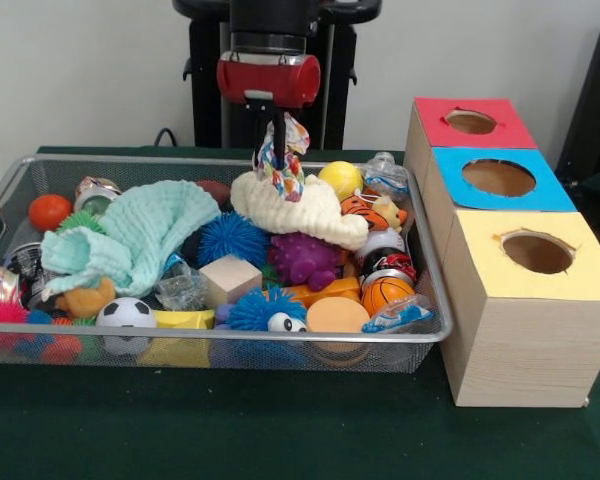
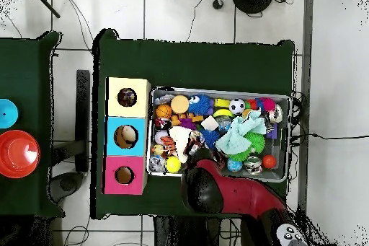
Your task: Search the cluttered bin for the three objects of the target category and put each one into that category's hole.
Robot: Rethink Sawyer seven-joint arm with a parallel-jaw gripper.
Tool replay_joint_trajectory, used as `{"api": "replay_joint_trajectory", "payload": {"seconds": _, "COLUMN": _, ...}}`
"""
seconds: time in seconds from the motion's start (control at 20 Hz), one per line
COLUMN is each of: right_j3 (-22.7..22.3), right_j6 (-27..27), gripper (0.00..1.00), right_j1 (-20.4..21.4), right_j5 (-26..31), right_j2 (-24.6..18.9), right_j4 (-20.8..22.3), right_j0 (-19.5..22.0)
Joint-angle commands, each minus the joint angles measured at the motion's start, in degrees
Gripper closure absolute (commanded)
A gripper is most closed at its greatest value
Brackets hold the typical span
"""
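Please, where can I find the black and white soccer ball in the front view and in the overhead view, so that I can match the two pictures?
Front view: the soccer ball lies at the bin's near edge, toward the left, beside the yellow block.
Overhead view: the soccer ball lies at the bin's top edge, right of the middle.
Shared landmark: the mint green cloth, which lies next to the ball in both views.

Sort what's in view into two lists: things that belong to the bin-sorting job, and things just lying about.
Part of the job:
- wire bin of mixed toys
- wooden box with red hole, blue hole and yellow hole
- gripper, holding a colourful patterned cloth above the bin

Just lying about:
- orange dish and blue dish on the side table
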State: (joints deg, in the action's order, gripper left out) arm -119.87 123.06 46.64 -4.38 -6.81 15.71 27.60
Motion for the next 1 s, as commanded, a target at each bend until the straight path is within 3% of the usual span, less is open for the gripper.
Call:
{"api": "replay_joint_trajectory", "payload": {"seconds": 0.05, "right_j3": 0.8, "right_j6": 9.6, "gripper": 1.0, "right_j1": 4.0, "right_j5": 5.8, "right_j2": -5.8, "right_j4": -6.6, "right_j0": -1.8}}
{"api": "replay_joint_trajectory", "payload": {"seconds": 0.45, "right_j3": 5.6, "right_j6": 9.9, "gripper": 1.0, "right_j1": 2.3, "right_j5": 6.9, "right_j2": -1.6, "right_j4": -14.3, "right_j0": -9.1}}
{"api": "replay_joint_trajectory", "payload": {"seconds": 0.75, "right_j3": 9.5, "right_j6": 10.4, "gripper": 1.0, "right_j1": -2.2, "right_j5": 6.3, "right_j2": 4.1, "right_j4": -20.7, "right_j0": -16.2}}
{"api": "replay_joint_trajectory", "payload": {"seconds": 1.0, "right_j3": 12.0, "right_j6": 10.2, "gripper": 1.0, "right_j1": -4.4, "right_j5": 7.4, "right_j2": 6.2, "right_j4": -25.2, "right_j0": -18.8}}
